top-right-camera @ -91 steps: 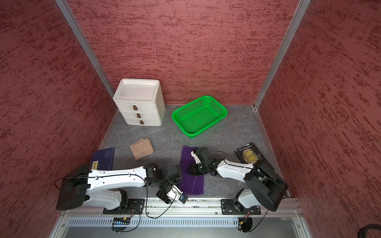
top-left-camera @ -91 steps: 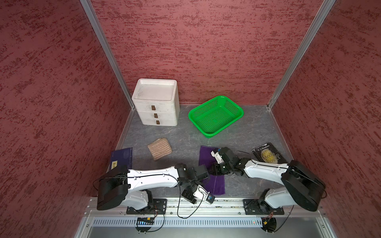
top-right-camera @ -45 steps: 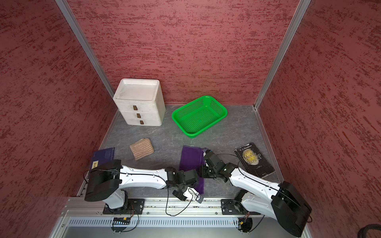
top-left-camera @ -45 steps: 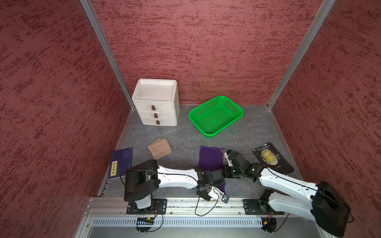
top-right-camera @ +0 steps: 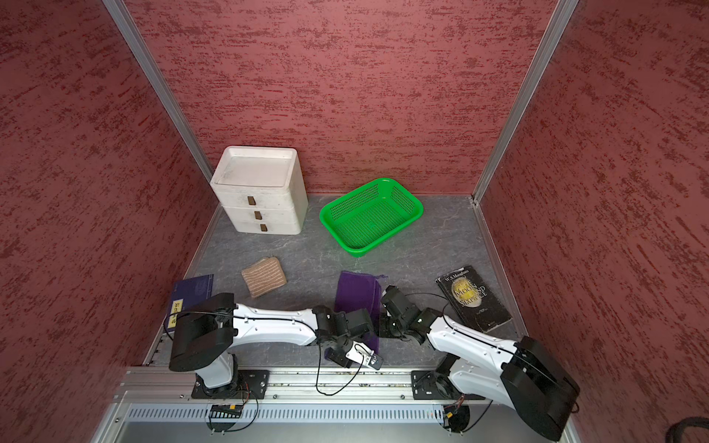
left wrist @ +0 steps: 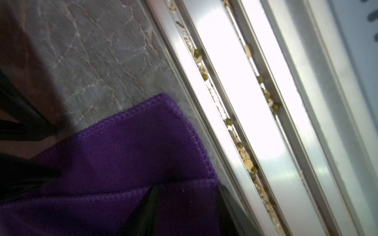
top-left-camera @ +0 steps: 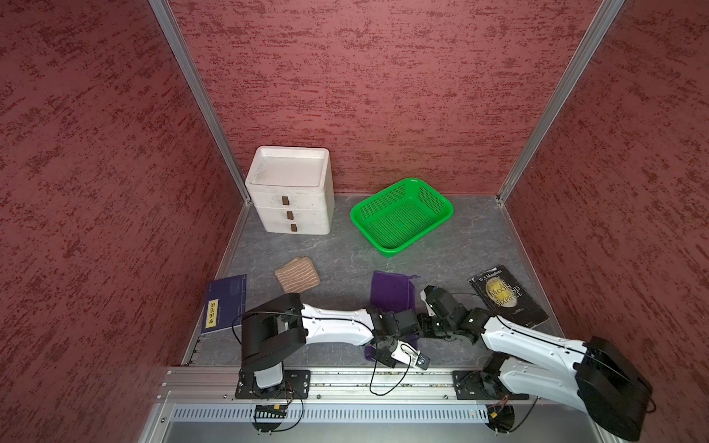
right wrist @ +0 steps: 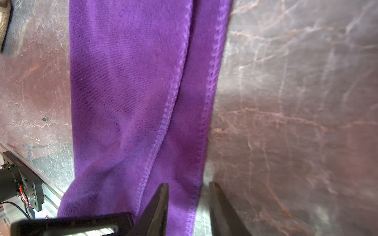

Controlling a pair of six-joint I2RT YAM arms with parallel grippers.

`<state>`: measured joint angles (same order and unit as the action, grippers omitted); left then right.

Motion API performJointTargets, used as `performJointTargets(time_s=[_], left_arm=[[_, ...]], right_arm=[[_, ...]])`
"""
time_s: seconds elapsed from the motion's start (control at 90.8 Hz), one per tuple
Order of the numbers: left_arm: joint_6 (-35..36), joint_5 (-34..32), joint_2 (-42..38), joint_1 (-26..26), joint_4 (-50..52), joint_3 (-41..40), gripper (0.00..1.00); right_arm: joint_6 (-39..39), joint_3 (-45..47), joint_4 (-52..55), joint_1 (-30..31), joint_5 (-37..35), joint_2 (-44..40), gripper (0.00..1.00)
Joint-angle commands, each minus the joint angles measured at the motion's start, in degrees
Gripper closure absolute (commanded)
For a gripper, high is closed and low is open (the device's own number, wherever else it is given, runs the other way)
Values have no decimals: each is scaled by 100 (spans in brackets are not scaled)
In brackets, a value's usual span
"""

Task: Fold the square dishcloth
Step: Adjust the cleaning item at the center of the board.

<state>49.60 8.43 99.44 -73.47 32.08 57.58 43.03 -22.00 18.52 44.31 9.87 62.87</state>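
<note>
Our purple microfibre dishcloth (top-left-camera: 391, 293), doubled into a long strip, lies on the grey marbled tabletop (top-left-camera: 337, 268), its near end just beside the aluminium front rail (left wrist: 225, 102). Our right gripper (right wrist: 188, 183) straddles the stitched long edge with fingers spread, one over cloth and one over bare table, apparently placed to pinch only the lower layer. Our left gripper (top-left-camera: 406, 333) sits over the near end; its fingers are part open. Bare table beyond the far end leaves room to fold away from the rail.
</note>
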Motion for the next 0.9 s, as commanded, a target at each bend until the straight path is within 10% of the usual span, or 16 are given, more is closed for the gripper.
performJointTargets(time_s=[0.0,0.275,0.893], left_arm=[[88,317,40,17,312,46,56],[-40,330,-277,73,-112,-91,100],[-113,889,-928,269,452,-97,100]], right_arm=[[-74,-92,220,-15,-63,51,65],[-67,-29,264,-21,-77,-56,69],[-157,-248,1149,2,-140,-898,71]])
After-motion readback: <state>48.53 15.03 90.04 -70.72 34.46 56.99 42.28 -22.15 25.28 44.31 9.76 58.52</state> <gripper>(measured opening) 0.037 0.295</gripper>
